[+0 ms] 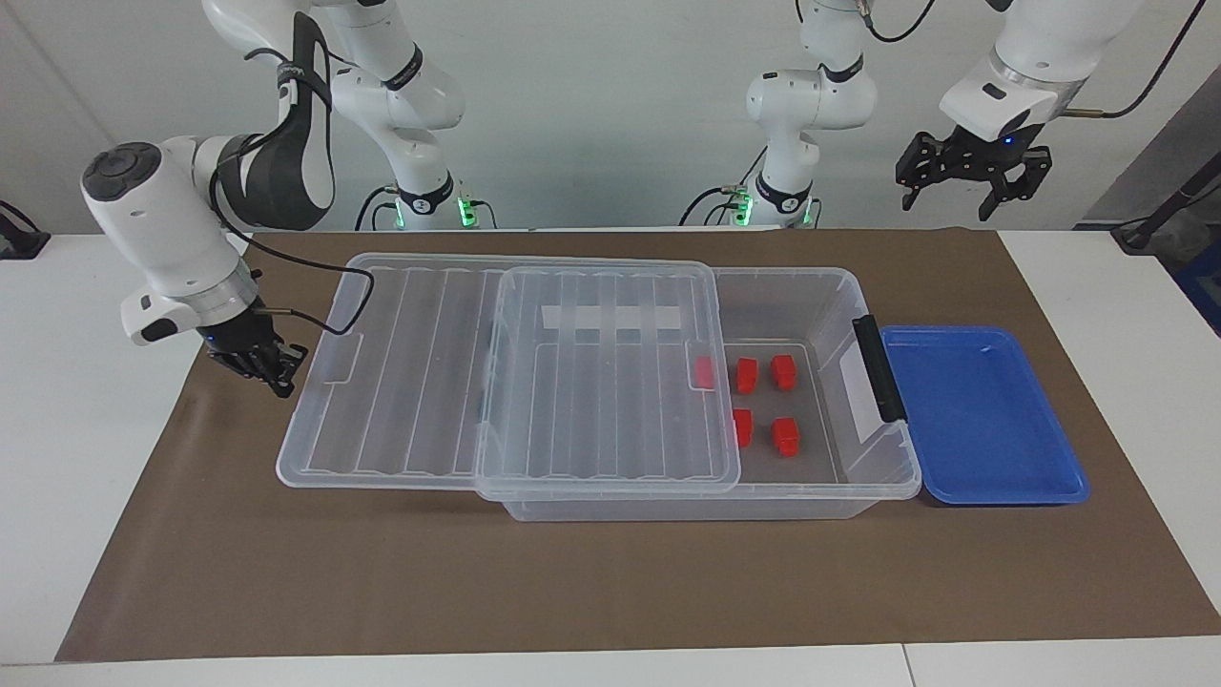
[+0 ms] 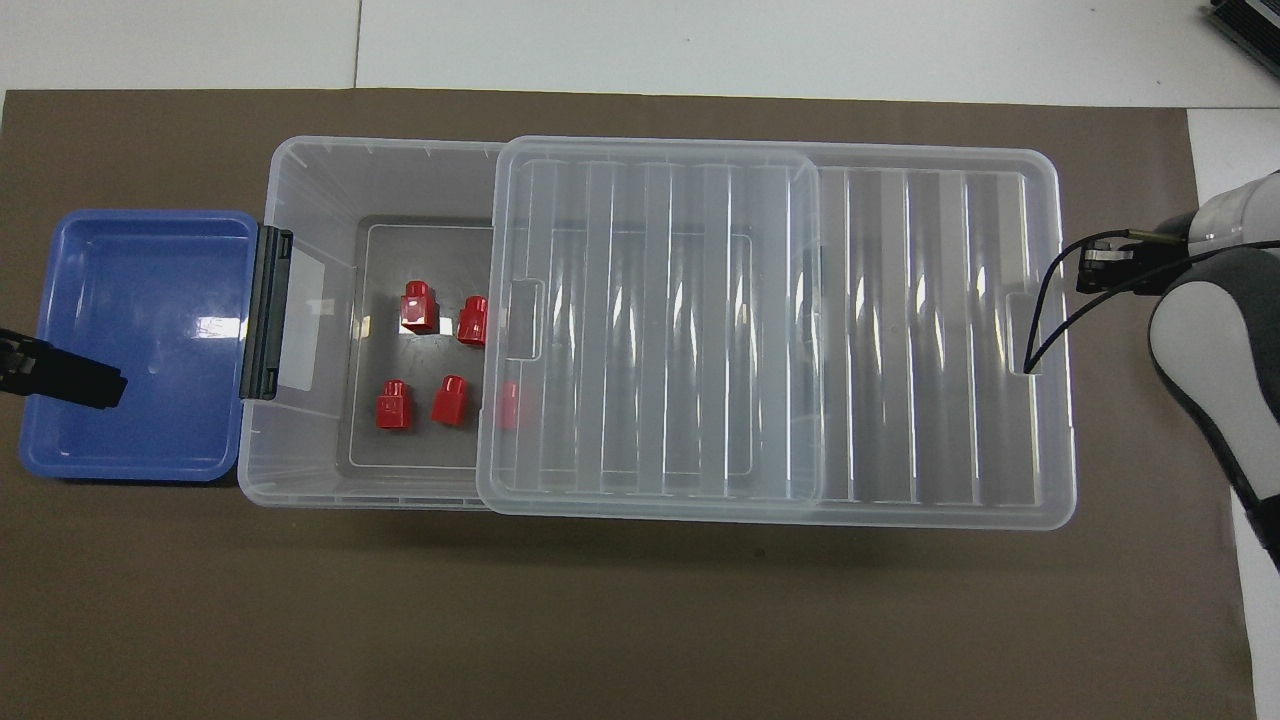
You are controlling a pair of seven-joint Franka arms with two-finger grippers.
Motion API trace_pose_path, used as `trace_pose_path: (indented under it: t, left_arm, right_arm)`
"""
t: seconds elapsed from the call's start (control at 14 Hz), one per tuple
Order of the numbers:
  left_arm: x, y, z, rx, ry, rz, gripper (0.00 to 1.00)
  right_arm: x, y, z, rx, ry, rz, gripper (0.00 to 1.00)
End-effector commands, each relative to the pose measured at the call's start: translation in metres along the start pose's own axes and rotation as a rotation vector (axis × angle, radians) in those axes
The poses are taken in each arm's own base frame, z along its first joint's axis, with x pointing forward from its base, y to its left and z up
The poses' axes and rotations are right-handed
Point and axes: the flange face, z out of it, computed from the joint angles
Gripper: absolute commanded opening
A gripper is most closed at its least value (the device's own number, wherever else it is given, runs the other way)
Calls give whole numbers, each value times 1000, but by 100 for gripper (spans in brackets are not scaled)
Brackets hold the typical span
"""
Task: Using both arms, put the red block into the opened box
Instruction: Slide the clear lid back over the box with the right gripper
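The clear box [image 1: 830,286] [image 2: 300,160] lies across the mat. Its ribbed lid [image 1: 410,382] [image 2: 900,340] is slid toward the right arm's end, leaving the left arm's end uncovered. Several red blocks [image 1: 783,372] [image 2: 419,306] sit on the uncovered floor, and one shows through the lid's edge [image 1: 704,372]. My right gripper [image 1: 277,377] [image 2: 1095,270] is shut, holds nothing and hangs low beside the lid's overhanging end; whether it touches the lid I cannot tell. My left gripper [image 1: 959,205] [image 2: 100,385] is open and raised high over the blue tray.
A blue tray [image 1: 983,410] [image 2: 150,300] with nothing in it sits against the box's black clip handle [image 1: 878,367] at the left arm's end. A brown mat [image 1: 610,572] covers the table. The right arm's black cable [image 1: 324,315] loops above the lid's end.
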Motion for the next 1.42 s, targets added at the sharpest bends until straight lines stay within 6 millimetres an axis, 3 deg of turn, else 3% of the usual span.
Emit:
trace_pose_path:
  t: [0.0,0.07,0.21,0.36,0.57,0.78,1.14,1.35]
  left_arm:
    - [13,8,17,19,-4,30,100]
    - [17,2,23,16,-10,21,100]
    - [19,10,24,10,-14,17,100]
    - [17,22,19,3,1,-131,100]
    - [16,25,18,3,0,-152,100]
    - [27,32,36,2,-44,-140,100]
    - [30,27,39,-1,-41,-147,100]
    - [33,31,41,-10,-37,-139,100]
  right_arm:
    - [-1,-7,-3,31,-10,-72,0]
    - [-2,-9,-2,36,-15,-95,0]
    - [-4,-21,-5,68,-15,-102,0]
    - [-7,-29,-5,100,-28,-100,0]
    - [-11,-57,-7,126,-34,-131,0]
    - [-18,-84,-6,129,-44,-177,0]
    - [-36,-150,-6,136,-50,-283,0]
    - [-47,-177,-7,140,-52,-326,0]
